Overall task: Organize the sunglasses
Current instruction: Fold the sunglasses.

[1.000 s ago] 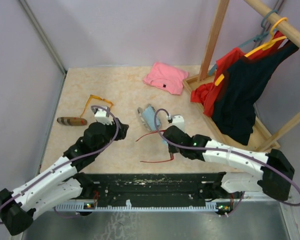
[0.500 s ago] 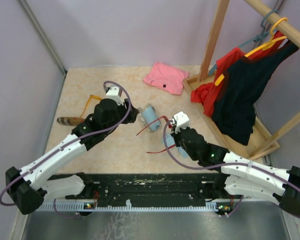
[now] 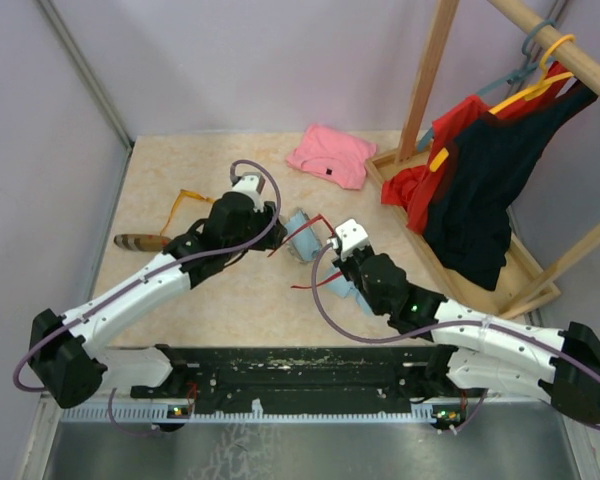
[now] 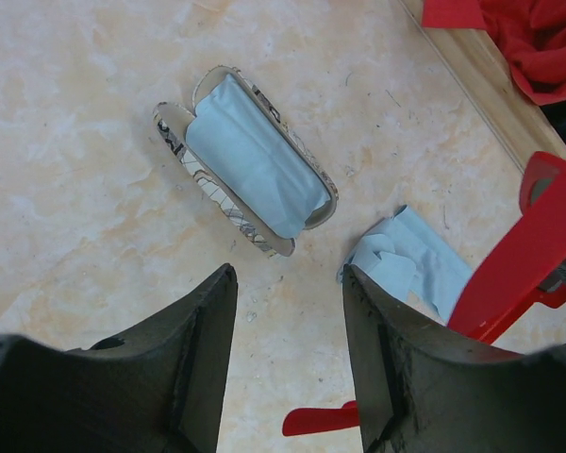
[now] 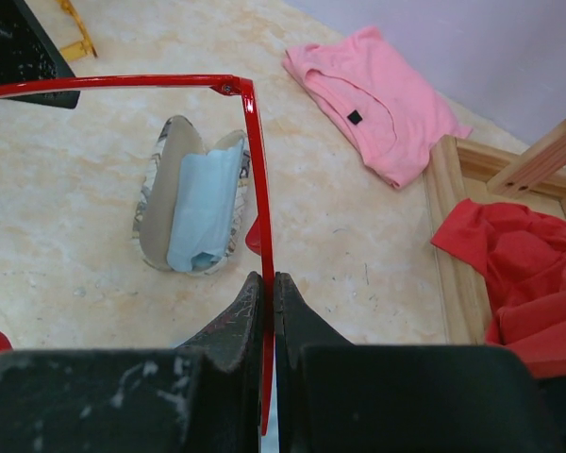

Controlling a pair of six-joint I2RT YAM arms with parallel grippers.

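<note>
My right gripper (image 5: 267,279) is shut on the thin frame of the red sunglasses (image 5: 256,160), which it holds above the table; their arms (image 3: 315,283) stick out to the left. Just beyond them lies the open grey-patterned case (image 5: 154,203) with a light blue cloth (image 5: 203,203) inside. My left gripper (image 4: 289,274) hovers open above bare table near that case (image 4: 174,142), with nothing between its fingers. To its right are the red sunglasses (image 4: 528,245). The orange-framed sunglasses (image 3: 190,202) lie at the far left of the table.
A second blue cloth (image 4: 415,260) lies on the table under the red sunglasses. A closed brown case (image 3: 140,242) sits at the left edge. A pink shirt (image 3: 330,155) lies at the back. A wooden rack (image 3: 425,70) with hanging red and black clothes (image 3: 480,180) fills the right.
My left arm has swung right, from beside the orange sunglasses to the open case, and its jaws narrowed slightly. The right gripper, still shut, has moved the red sunglasses nearer the case.
</note>
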